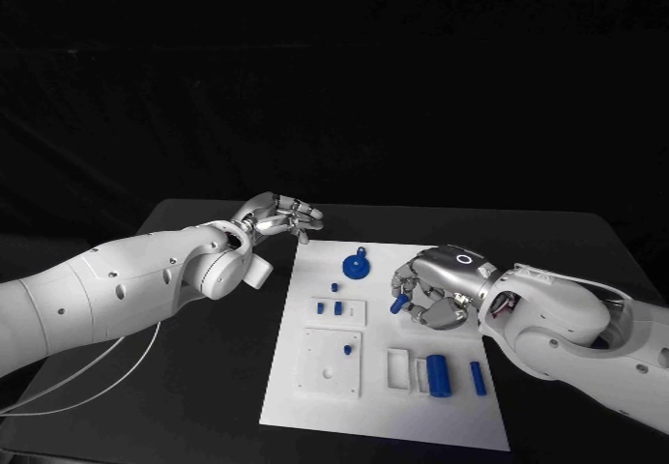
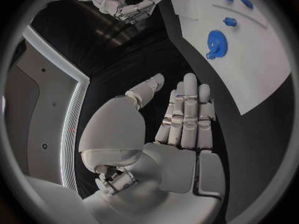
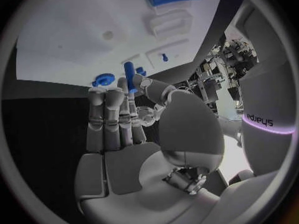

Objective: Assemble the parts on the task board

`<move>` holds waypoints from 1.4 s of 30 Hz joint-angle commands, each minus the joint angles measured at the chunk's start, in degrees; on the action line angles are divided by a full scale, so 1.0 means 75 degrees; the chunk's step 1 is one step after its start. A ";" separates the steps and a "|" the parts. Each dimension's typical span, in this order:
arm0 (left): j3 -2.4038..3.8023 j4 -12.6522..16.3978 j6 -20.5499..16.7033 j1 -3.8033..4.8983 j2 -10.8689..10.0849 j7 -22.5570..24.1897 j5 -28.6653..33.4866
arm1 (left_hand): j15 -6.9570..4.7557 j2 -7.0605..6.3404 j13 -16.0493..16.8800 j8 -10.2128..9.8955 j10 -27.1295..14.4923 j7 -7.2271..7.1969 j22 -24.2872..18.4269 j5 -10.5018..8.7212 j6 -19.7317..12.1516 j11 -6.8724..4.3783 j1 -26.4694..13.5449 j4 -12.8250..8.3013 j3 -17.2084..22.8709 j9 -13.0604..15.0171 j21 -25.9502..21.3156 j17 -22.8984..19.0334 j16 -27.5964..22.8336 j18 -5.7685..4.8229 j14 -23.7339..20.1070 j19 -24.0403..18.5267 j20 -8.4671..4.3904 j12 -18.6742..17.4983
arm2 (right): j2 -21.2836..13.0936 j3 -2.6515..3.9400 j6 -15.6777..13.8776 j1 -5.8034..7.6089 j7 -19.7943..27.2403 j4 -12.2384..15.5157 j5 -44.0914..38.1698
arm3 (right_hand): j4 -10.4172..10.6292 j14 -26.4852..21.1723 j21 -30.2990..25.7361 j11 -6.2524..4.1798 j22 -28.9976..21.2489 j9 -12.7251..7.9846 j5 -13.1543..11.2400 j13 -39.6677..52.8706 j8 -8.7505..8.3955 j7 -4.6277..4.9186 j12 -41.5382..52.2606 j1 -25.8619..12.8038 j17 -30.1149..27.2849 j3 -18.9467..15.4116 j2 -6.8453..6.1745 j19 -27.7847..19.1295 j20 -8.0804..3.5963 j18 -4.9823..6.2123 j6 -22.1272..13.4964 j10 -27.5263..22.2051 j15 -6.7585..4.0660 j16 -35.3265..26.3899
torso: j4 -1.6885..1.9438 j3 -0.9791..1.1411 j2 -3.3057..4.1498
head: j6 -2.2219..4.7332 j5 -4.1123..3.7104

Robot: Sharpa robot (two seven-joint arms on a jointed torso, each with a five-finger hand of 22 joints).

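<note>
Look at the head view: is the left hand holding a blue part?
No. The left hand hovers off the task board holding nothing; the right hand pinches the blue peg.

white task board [image 1: 314, 406], blue parts [image 1: 438, 374], black table [image 1: 209, 387], silver right hand [image 1: 429, 287]

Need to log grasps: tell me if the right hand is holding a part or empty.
Holding: the right hand pinches a small blue peg between thumb and fingertips above the task board.

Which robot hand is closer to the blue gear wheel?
Left. The right hand hovers farther from the blue gear, over the task board, holding a small blue peg. The left hand sits closer, off the board.
</note>
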 commanded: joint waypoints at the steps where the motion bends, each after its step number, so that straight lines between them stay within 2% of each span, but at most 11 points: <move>1: 0.0006 0.0013 0.0066 0.0004 0.0011 0.0094 0.0045 | -0.0005 0.0055 -0.0010 0.0010 -0.0037 0.0017 0.0012 0.0040 -0.0060 -0.0016 -0.0001 -0.0005 -0.0036 -0.0013 -0.0028 0.0012 -0.0030 0.0066 0.0072 0.0033 0.0010 -0.0015 | 0.0180 0.0001 -0.0115 -0.0006 0.0230 0.0074 0.0309 | 0.0012 0.0021 0.0032 0.0011 0.0135 0.0119 0.0025 0.0011 0.0045 -0.0001 0.0004 0.0004 0.0008 0.0056 0.0002 0.0072 0.0000 0.0468 0.0075 0.0038 -0.0037 0.0030 | -0.0008 -0.0002 0.0001 | -0.0029 0.0089; 3: 0.0006 0.0014 0.0065 0.0004 0.0012 0.0095 0.0045 | -0.0005 0.0054 -0.0010 0.0011 -0.0037 0.0018 0.0012 0.0040 -0.0060 -0.0016 -0.0001 -0.0006 -0.0037 -0.0013 -0.0029 0.0014 -0.0032 0.0066 0.0073 0.0033 0.0010 -0.0014 | 0.0309 -0.0001 -0.0105 -0.0007 0.0252 0.0090 0.0313 | 0.0014 0.0021 0.0033 0.0011 0.0135 0.0121 0.0026 0.0013 0.0044 0.0000 0.0002 0.0003 0.0007 0.0062 0.0008 0.0073 -0.0002 0.0468 0.0073 0.0036 -0.0037 0.0030 | -0.0013 -0.0004 -0.0003 | -0.0051 0.0162; 7: 0.0006 0.0005 0.0071 0.0004 0.0018 0.0095 0.0046 | -0.0005 0.0055 -0.0011 0.0011 -0.0037 0.0018 0.0013 0.0041 -0.0060 -0.0016 0.0000 -0.0006 -0.0037 -0.0013 -0.0030 0.0017 -0.0034 0.0066 0.0073 0.0034 0.0010 -0.0014 | 0.0596 -0.0030 -0.0111 -0.0008 0.0279 0.0107 0.0225 | 0.0016 0.0020 0.0035 0.0011 0.0134 0.0124 0.0025 0.0016 0.0042 0.0001 -0.0001 -0.0001 0.0006 0.0067 0.0016 0.0074 -0.0004 0.0468 0.0069 0.0033 -0.0037 0.0030 | -0.0006 -0.0002 -0.0002 | -0.0071 0.0230; 15: 0.0006 -0.0039 0.0053 0.0005 0.0058 0.0098 0.0062 | -0.0005 0.0053 -0.0013 0.0015 -0.0037 0.0017 0.0016 0.0041 -0.0059 -0.0016 0.0004 -0.0010 -0.0037 -0.0013 -0.0033 0.0026 -0.0040 0.0067 0.0075 0.0035 0.0010 -0.0013 | 0.1215 -0.0358 -0.0097 -0.0032 0.0367 0.0129 -0.0047 | 0.0011 0.0020 0.0037 0.0012 0.0133 0.0127 0.0025 0.0020 0.0041 0.0002 -0.0004 -0.0006 0.0006 0.0070 0.0023 0.0073 -0.0008 0.0468 0.0065 0.0030 -0.0036 0.0031 | 0.0004 -0.0012 0.0002 | -0.0119 0.0390; 21: 0.0006 -0.0044 0.0063 0.0005 0.0107 0.0097 0.0063 | -0.0005 0.0052 -0.0013 0.0016 -0.0036 0.0017 0.0017 0.0041 -0.0059 -0.0016 0.0006 -0.0012 -0.0038 -0.0013 -0.0035 0.0030 -0.0043 0.0067 0.0075 0.0036 0.0010 -0.0012 | 0.1584 -0.0412 -0.0081 -0.0224 0.0420 0.0053 -0.0264 | 0.0005 0.0019 0.0040 0.0012 0.0133 0.0130 0.0025 0.0023 0.0041 0.0001 -0.0005 -0.0005 0.0005 0.0072 0.0031 0.0073 -0.0011 0.0468 0.0063 0.0029 -0.0036 0.0032 | 0.0009 -0.0008 0.0000 | -0.0157 0.0529; 32: 0.0006 -0.0042 0.0077 0.0005 0.0145 0.0088 0.0064 | -0.0005 0.0052 -0.0015 0.0019 -0.0036 0.0017 0.0019 0.0039 -0.0058 -0.0016 0.0006 -0.0013 -0.0039 -0.0013 -0.0038 0.0037 -0.0048 0.0067 0.0075 0.0036 0.0011 -0.0012 | 0.1859 -0.0666 0.0073 -0.0293 0.0430 -0.0146 -0.0522 | -0.0013 0.0018 0.0044 0.0012 0.0134 0.0136 0.0025 0.0028 0.0041 0.0001 -0.0008 -0.0008 0.0005 0.0071 0.0041 0.0071 -0.0015 0.0468 0.0060 0.0026 -0.0036 0.0033 | 0.0003 -0.0010 0.0001 | -0.0261 0.0704; 35: 0.0006 -0.0039 0.0080 0.0005 0.0147 0.0087 0.0064 | -0.0005 0.0053 -0.0016 0.0020 -0.0037 0.0017 0.0019 0.0039 -0.0058 -0.0016 0.0006 -0.0013 -0.0039 -0.0013 -0.0040 0.0040 -0.0050 0.0067 0.0075 0.0037 0.0011 -0.0012 | 0.1884 -0.0768 0.0160 -0.0293 0.0418 -0.0199 -0.0604 | -0.0019 0.0018 0.0046 0.0012 0.0134 0.0138 0.0025 0.0031 0.0041 0.0001 -0.0009 -0.0011 0.0005 0.0068 0.0045 0.0070 -0.0016 0.0468 0.0058 0.0026 -0.0036 0.0034 | 0.0003 -0.0009 0.0000 | -0.0292 0.0732; 38: 0.0006 -0.0038 0.0079 0.0005 0.0146 0.0088 0.0064 | -0.0005 0.0053 -0.0016 0.0021 -0.0037 0.0017 0.0020 0.0039 -0.0058 -0.0015 0.0007 -0.0014 -0.0039 -0.0013 -0.0041 0.0043 -0.0053 0.0067 0.0075 0.0037 0.0011 -0.0011 | 0.1900 -0.0815 0.0203 -0.0306 0.0411 -0.0232 -0.0628 | -0.0028 0.0017 0.0048 0.0013 0.0135 0.0141 0.0025 0.0034 0.0041 0.0002 -0.0011 -0.0015 0.0005 0.0065 0.0049 0.0068 -0.0016 0.0468 0.0056 0.0025 -0.0035 0.0035 | 0.0000 -0.0007 0.0002 | -0.0316 0.0751; 42: 0.0006 -0.0043 0.0084 0.0005 0.0149 0.0088 0.0064 | -0.0004 0.0054 -0.0017 0.0022 -0.0037 0.0017 0.0021 0.0038 -0.0059 -0.0015 0.0007 -0.0014 -0.0040 -0.0013 -0.0043 0.0046 -0.0056 0.0067 0.0075 0.0038 0.0011 -0.0011 | 0.1906 -0.0825 0.0213 -0.0330 0.0415 -0.0245 -0.0635 | -0.0037 0.0016 0.0051 0.0013 0.0135 0.0145 0.0025 0.0037 0.0041 0.0003 -0.0012 -0.0021 0.0005 0.0061 0.0055 0.0065 -0.0017 0.0468 0.0054 0.0024 -0.0035 0.0036 | 0.0000 -0.0003 0.0004 | -0.0355 0.0774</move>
